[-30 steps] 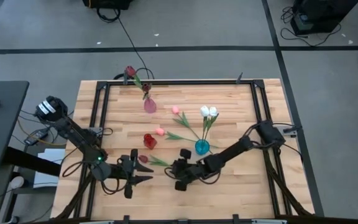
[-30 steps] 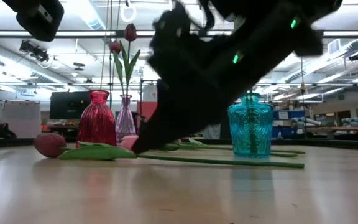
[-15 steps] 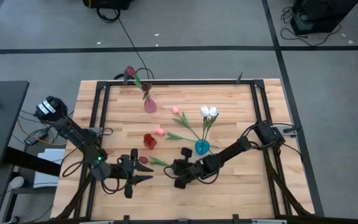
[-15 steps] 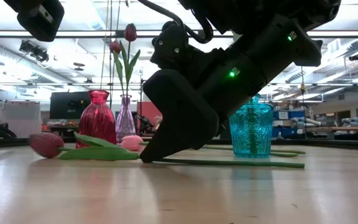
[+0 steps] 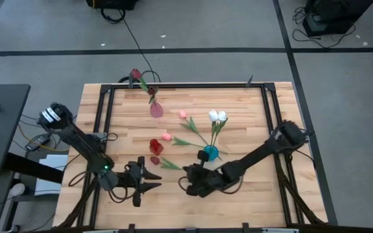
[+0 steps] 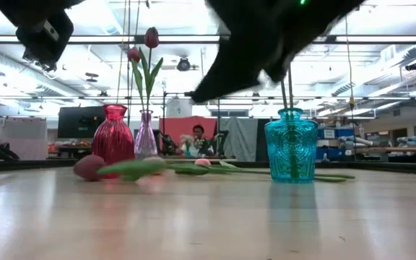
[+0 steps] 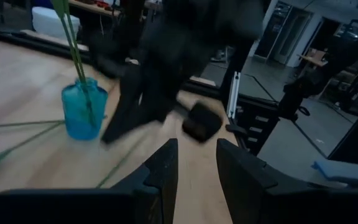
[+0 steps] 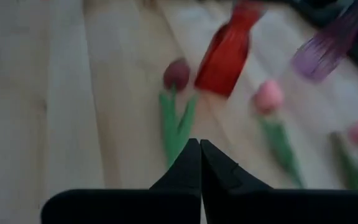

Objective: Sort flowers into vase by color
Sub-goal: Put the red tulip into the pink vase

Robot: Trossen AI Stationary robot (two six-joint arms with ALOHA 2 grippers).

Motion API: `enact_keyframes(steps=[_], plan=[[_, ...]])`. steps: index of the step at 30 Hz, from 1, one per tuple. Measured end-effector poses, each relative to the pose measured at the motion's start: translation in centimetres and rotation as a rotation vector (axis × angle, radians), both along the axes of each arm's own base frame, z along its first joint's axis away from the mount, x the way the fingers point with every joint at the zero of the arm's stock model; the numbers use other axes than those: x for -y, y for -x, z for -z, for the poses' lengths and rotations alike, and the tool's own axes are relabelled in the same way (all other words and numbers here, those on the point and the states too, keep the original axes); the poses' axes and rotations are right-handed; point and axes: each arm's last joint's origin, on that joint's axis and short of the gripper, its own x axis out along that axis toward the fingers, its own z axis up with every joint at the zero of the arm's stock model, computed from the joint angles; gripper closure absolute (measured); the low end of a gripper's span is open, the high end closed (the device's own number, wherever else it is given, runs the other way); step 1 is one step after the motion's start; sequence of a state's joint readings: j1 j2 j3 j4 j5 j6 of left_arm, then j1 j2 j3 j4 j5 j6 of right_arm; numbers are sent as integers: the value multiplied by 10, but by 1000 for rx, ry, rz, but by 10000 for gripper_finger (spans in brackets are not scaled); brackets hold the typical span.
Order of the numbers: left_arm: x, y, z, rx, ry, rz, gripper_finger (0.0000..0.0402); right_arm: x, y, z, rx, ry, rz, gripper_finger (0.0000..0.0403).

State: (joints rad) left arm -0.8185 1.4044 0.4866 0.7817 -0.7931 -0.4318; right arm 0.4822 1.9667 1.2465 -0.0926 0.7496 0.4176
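Note:
A maroon tulip lies at the near middle, head (image 5: 154,160) toward the left, green leaves (image 8: 176,127) and stem running right toward my right gripper (image 5: 186,173), which is shut on nothing. My left gripper (image 5: 149,181) stands open just left of the tulip, holding nothing. A red vase (image 5: 155,146) stands behind the tulip. Farther back, a pink vase (image 5: 155,109) holds two maroon tulips. Two white tulips stand in the teal vase (image 5: 210,153). Two pink tulips (image 5: 167,136) lie flat between the vases. My right gripper holds nothing between its two shut fingers (image 8: 191,163). The fingers come from the table's right, slanting down, in line with the stem. Head (image 6: 89,167) and leaves stay low by the table; whether they touch it I cannot tell.
A black metal frame (image 5: 173,85) runs around the wooden table top. The red vase is close behind the maroon tulip, the teal vase close behind my right arm. The near strip of table (image 5: 173,207) is bare wood.
My right gripper has shut and risen from the table. The tulip has shifted a little toward the table's right and far edge, its head now nearer the red vase.

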Motion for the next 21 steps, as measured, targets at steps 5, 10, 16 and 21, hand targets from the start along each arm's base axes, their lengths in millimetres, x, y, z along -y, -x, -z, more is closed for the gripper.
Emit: enact_keyframes(steps=[5,10,16,21], plan=[[8,-8,19,4,18,-1,286,-8,20,-40,41,15,-31,401],[12,-12,29,15,28,-2,286,-6,15,-34,-4,-89,-110,377],[12,-12,28,26,8,-27,286,-5,-13,17,-23,-174,-166,320],[12,-12,28,26,5,-27,286,10,-26,46,-17,-175,-86,291]])
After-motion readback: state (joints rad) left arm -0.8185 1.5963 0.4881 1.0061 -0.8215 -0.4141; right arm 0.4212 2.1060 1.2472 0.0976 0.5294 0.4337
